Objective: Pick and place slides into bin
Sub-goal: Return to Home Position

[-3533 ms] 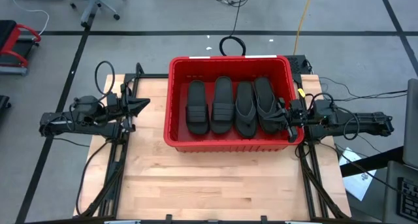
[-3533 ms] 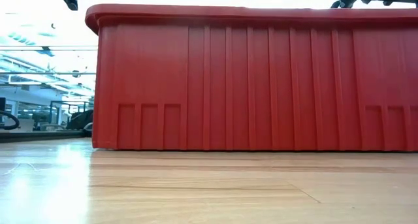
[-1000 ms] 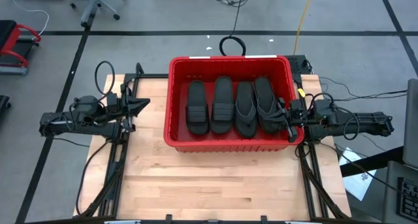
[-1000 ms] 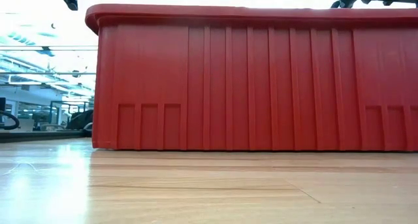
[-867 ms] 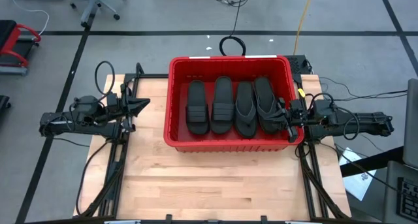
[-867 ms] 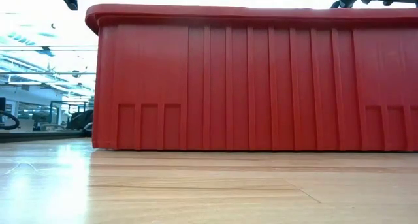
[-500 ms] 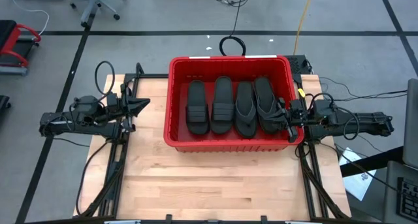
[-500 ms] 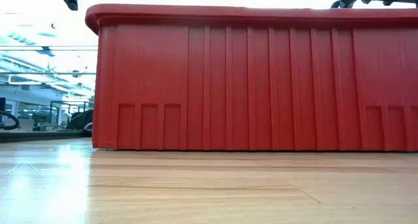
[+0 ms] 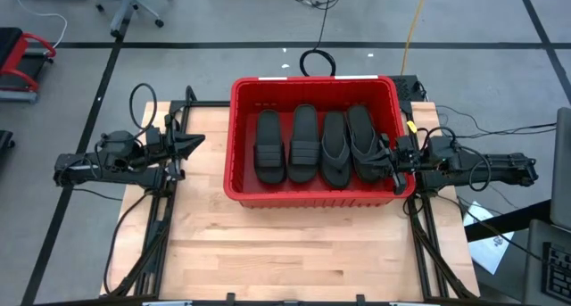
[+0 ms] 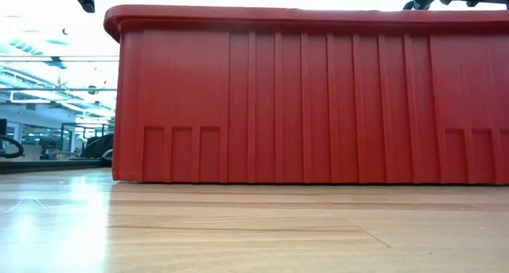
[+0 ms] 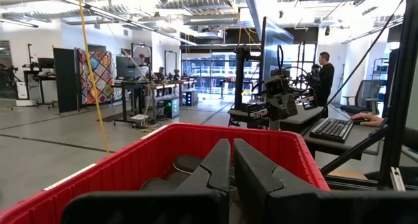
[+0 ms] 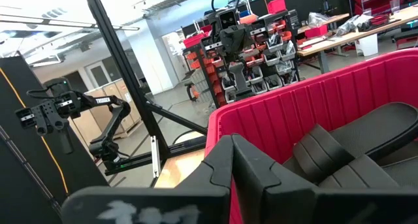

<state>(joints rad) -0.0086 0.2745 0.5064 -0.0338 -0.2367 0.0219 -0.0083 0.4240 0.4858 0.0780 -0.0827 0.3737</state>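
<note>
Slides (image 9: pixel 303 145): where kept?
– Inside the bin (image 9: pixel 234 136), all that show. None on the desk (image 9: pixel 268 252).

Count, seen from above?
– Four black ones on top, side by side, lengthwise across the red floor. The two nearer the left arm have a wide strap; the two nearer the right arm have a thong. What lies under them cannot be told.

Bin: position?
– On the far half of the desk, between the two arms. From desk height its ribbed red wall fills most of the view, with the base flat on the wood.

Left claw (image 11: pixel 232 145): condition?
– Fingers pressed together, holding nothing. It is raised at the desk's left edge, well apart from the bin's left wall and pointing toward it.

Right claw (image 12: pixel 231 140): condition?
– Fingers pressed together, nothing between them. It sits at the bin's right rim, just beside the outermost thong slide. Whether it touches the rim cannot be told.
</note>
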